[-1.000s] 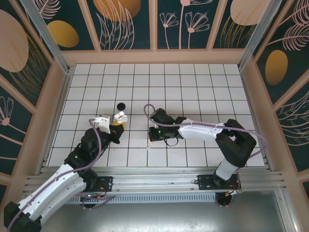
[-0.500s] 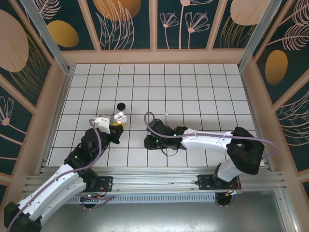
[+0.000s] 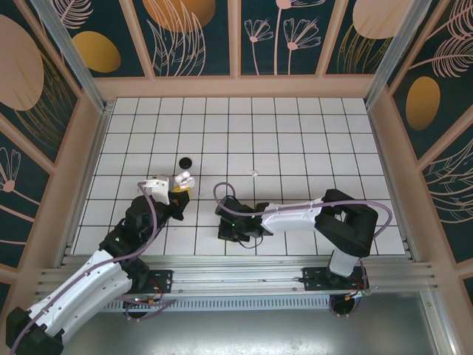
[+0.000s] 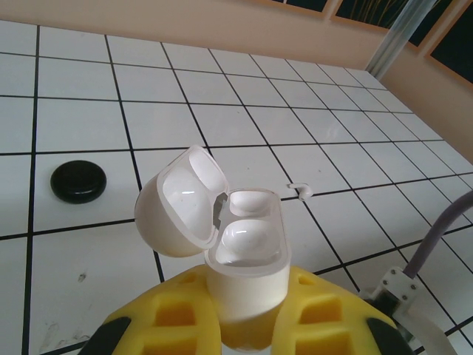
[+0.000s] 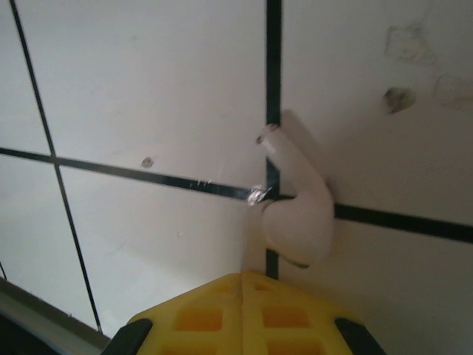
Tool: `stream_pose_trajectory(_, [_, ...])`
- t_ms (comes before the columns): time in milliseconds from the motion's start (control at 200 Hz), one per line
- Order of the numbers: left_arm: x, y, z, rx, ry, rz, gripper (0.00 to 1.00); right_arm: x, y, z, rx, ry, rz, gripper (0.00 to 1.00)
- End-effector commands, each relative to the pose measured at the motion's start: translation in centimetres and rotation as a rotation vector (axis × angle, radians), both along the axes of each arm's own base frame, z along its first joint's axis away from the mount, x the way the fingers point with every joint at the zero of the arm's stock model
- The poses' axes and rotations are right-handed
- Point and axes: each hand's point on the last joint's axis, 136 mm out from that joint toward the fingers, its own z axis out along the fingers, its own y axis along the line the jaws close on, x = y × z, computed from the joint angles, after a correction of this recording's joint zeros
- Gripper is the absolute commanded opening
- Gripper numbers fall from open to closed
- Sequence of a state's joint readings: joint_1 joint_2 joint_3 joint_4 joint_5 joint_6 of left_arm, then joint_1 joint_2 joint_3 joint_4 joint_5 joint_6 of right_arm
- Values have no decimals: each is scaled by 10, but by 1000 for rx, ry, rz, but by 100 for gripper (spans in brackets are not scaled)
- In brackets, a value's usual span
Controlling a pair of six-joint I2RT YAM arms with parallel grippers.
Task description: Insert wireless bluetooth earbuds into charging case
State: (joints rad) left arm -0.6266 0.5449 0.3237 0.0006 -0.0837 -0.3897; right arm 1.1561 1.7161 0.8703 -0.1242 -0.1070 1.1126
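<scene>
On the white gridded worktop [image 3: 295, 133], the left gripper [image 4: 244, 310] has its jaws clamped on the charging case [image 4: 240, 240], which stands upright with its lid open. The right gripper [image 5: 244, 296] has its jaws closed, their tips against a white earbud [image 5: 295, 214] at a grid crossing. A second earbud [image 4: 299, 190] lies apart beyond the case.

No legible text or markings anywhere

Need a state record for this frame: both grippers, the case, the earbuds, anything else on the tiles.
left gripper: shut on white glossy charging case
case: upright, lid open, contents unclear
right gripper: shut, low over the white gridded table
white stubby earbud: at the right gripper's tips, over a grid-line crossing; grip unclear
small white piece: loose on a tile beyond the case, likely an earbud
black round disc: flat on a tile, beyond the case
</scene>
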Motion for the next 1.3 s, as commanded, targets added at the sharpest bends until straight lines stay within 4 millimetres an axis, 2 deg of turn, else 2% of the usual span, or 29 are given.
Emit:
stream_pose_trajectory(0, [2, -3, 15, -32, -46, -11, 0, 14, -11, -2, -18, -1, -54, 4])
stream_pose_trajectory(170, [3, -4, 13, -43, -46, -11, 0, 42, -35, 2, -52, -38, -84, 4])
stream_pose_trajectory(335, [3, -6, 8, -53, -37, -18, 0, 75, -45, 4, -97, -78, -68, 3])
stream_pose_trajectory(510, [2, -7, 8, -55, -35, -24, 0, 117, -48, 10, -181, -150, -20, 2])
stream_pose_trajectory(631, [1, -6, 9, -58, -36, -24, 0, 134, -44, 23, -217, -192, 9, 1])
stream_pose_trajectory(786, [-1, -5, 7, -57, -30, -24, 0, 124, -47, 46, -191, -193, -49, 3])
stream_pose_trajectory(821, [-1, -5, 7, -57, -31, -26, 0, 118, -49, 50, -179, -187, -75, 9])
stream_pose_trajectory(911, [0, -8, 6, -54, -32, -36, 0, 97, -48, 54, -130, -156, -145, 31])
stream_pose_trajectory(971, [1, -10, 7, -56, -34, -45, 0, 85, -40, 53, -90, -132, -177, 38])
stream_pose_trajectory(1081, [3, -17, 7, -50, -39, -73, 0, 71, -27, 40, -75, -87, -220, 40])
stream_pose_trajectory(1176, [5, -23, 8, -41, -36, -100, 0, 69, -22, 27, -79, -49, -264, 38])
stream_pose_trajectory(1296, [4, -27, 7, -25, -34, -126, 0, 71, -23, 21, -86, -40, -319, 38])
